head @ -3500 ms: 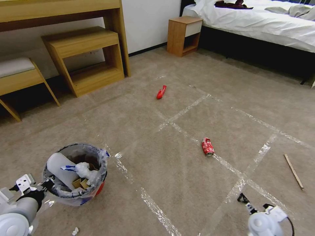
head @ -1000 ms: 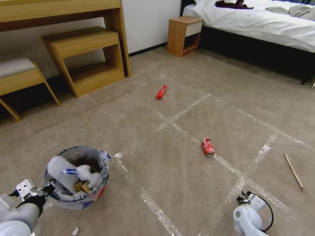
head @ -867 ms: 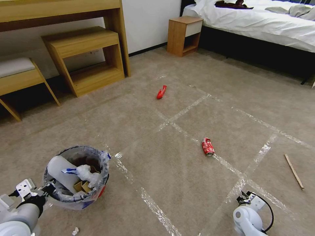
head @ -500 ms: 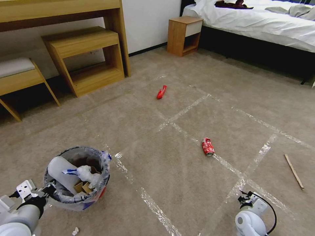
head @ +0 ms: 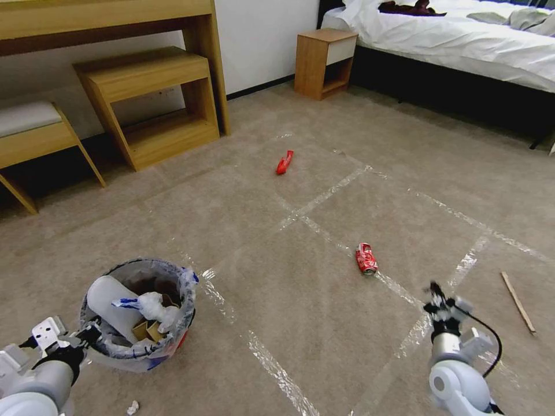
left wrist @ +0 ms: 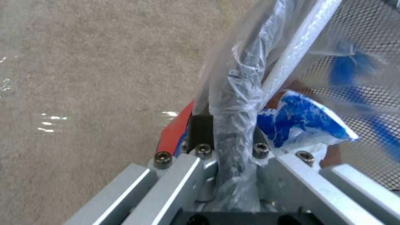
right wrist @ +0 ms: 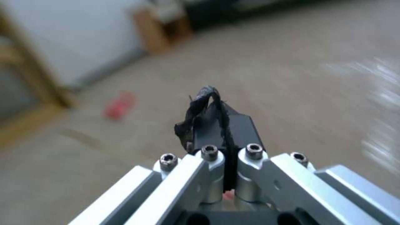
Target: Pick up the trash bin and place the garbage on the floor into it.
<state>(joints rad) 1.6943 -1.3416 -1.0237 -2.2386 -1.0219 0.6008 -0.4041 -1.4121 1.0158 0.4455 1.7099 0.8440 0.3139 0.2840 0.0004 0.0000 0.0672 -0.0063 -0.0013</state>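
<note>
The dark mesh trash bin with its clear liner stands on the floor at lower left. It holds a white rounded piece, a white-and-blue wad and a small cardboard box. My left gripper is shut on its near rim; the left wrist view shows the fingers clamping the dark rim and liner. Garbage lies on the carpet: a crushed red can, a red wrapper, a thin stick and a small white wad. My right gripper is shut and holds nothing, raised right of the can; its fingers press together.
A wooden desk with a low shelf unit and a bench stand at the back left. A nightstand and a bed are at the back right. Tape strips cross the open carpet between them.
My right arm has swung up and forward, so its gripper now points out over the carpet nearer the can. The bin and left gripper have barely shifted.
</note>
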